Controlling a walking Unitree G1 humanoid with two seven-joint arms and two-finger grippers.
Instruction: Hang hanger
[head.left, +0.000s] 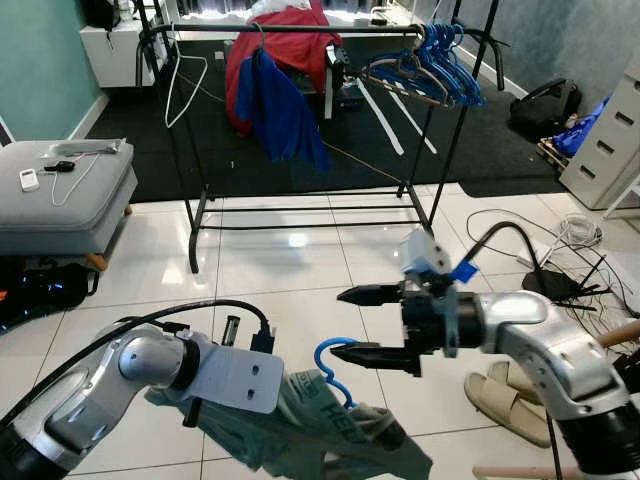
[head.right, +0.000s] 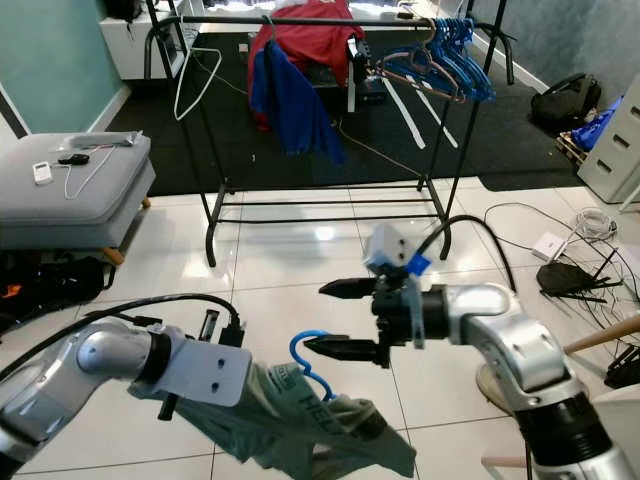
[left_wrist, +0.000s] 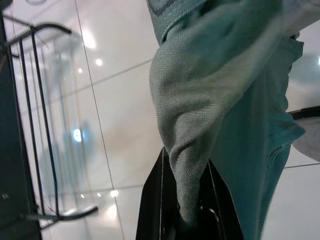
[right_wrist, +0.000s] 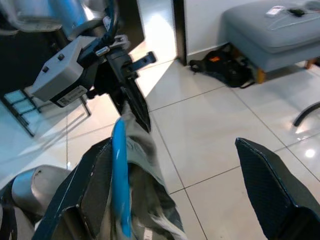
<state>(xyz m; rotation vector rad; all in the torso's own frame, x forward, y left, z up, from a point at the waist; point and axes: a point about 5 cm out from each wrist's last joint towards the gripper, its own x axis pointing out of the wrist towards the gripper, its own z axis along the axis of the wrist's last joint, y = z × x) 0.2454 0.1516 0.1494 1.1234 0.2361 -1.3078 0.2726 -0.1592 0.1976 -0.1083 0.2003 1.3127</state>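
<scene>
Beside blue hanger, wide-open right hand

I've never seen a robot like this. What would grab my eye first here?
Probably the grey-green garment on a blue plastic hanger, held low over the white tiled floor by the left gripper, whose jaws are shut on the cloth. The right gripper reaches in with jaws open, one finger by the hanger's hook. Behind stands a black metal clothes rack with a blue garment and blue hangers.
</scene>
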